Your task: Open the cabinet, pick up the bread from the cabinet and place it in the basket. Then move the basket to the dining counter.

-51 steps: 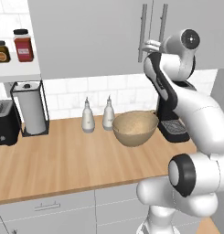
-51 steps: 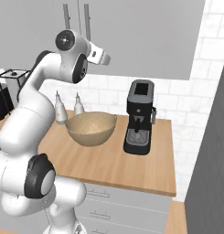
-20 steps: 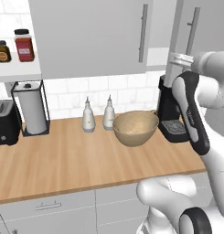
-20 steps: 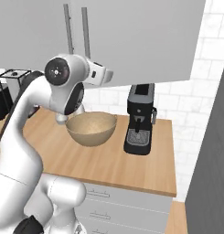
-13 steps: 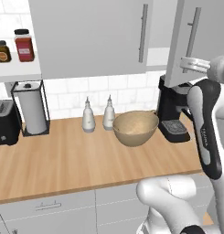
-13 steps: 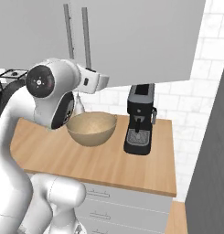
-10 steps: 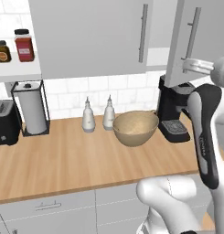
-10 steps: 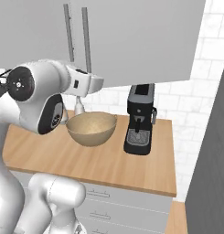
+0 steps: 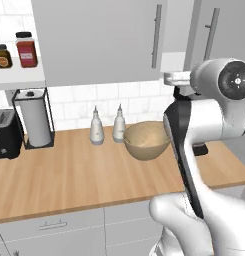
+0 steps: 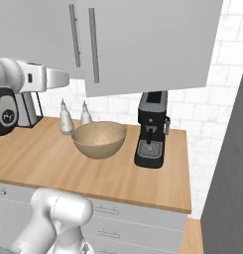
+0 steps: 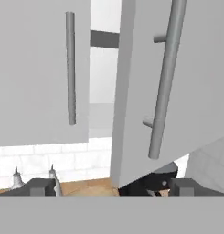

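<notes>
On the far left of the long light-wood worktop (image 9: 84,175) stands a black toaster (image 9: 5,134), and just right of it a white paper-towel roll in a black wire stand (image 9: 35,120). Above them, a white shelf (image 9: 19,79) carries a small dark-lidded jar (image 9: 2,56) and a taller red jar (image 9: 26,49). Further right, against the white tile backsplash (image 9: 74,107), two white squeeze bottles (image 9: 96,127) stand side by side. Just right of them sits the round tan bowl-shaped basket (image 9: 146,140) with a speckled beige inside, upright on the worktop. To its right stands a black espresso machine (image 10: 151,129).

Over all this hangs the light grey wall cabinet (image 9: 101,40) with flat doors and long vertical grey bar handles. Its left door is closed; its right door (image 11: 175,82) is swung out toward the near side, with a gap between the two. Through that gap a pale interior and a dark band show, but the bread cannot be made out there, possibly hidden by the door.

The white arm's two-finger gripper (image 11: 111,187) is raised in front of the cabinet, just near the open door's handle (image 11: 163,77). Its dark fingers (image 11: 40,186) stand wide apart, holding nothing.
</notes>
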{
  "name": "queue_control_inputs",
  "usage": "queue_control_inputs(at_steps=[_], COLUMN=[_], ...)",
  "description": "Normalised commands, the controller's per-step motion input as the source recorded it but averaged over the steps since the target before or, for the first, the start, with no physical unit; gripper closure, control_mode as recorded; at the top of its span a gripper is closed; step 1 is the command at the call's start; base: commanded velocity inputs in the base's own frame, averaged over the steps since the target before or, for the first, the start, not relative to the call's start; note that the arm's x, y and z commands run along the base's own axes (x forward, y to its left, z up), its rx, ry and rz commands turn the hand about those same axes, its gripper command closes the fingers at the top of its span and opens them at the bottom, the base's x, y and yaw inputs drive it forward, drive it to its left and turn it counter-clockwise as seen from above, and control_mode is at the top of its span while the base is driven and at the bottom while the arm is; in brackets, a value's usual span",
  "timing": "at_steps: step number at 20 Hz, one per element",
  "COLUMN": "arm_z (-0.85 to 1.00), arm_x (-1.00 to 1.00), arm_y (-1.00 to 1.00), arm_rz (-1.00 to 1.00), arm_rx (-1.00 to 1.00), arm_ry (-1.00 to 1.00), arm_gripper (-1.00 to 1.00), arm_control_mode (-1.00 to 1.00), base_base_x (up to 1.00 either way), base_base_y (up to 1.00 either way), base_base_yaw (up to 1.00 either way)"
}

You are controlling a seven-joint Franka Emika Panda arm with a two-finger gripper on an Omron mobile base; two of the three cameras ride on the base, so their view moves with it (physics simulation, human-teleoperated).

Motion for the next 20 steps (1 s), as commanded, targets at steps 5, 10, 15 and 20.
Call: queue_control_inputs(at_steps=[5, 10, 15, 20], arm_z=[0.04, -0.05, -0.37, -0.35], arm_x=[0.7, 0.89, 1.0, 0.89], arm_y=[0.53, 0.11, -0.11, -0.16], arm_rz=[0.12, 0.0, 0.0, 0.0], arm_rx=[-0.31, -0.11, -0.33, -0.43], arm_ry=[0.22, 0.32, 0.13, 0.04], arm_gripper=[-1.0, -1.0, -1.0, -1.0], arm_control_mode=[-1.0, -1.0, -1.0, -1.0], base_base_x=[0.0, 0.0, 0.0, 0.0], base_base_y=[0.0, 0.0, 0.0, 0.0], base_base_yaw=[0.0, 0.0, 0.0, 0.0])
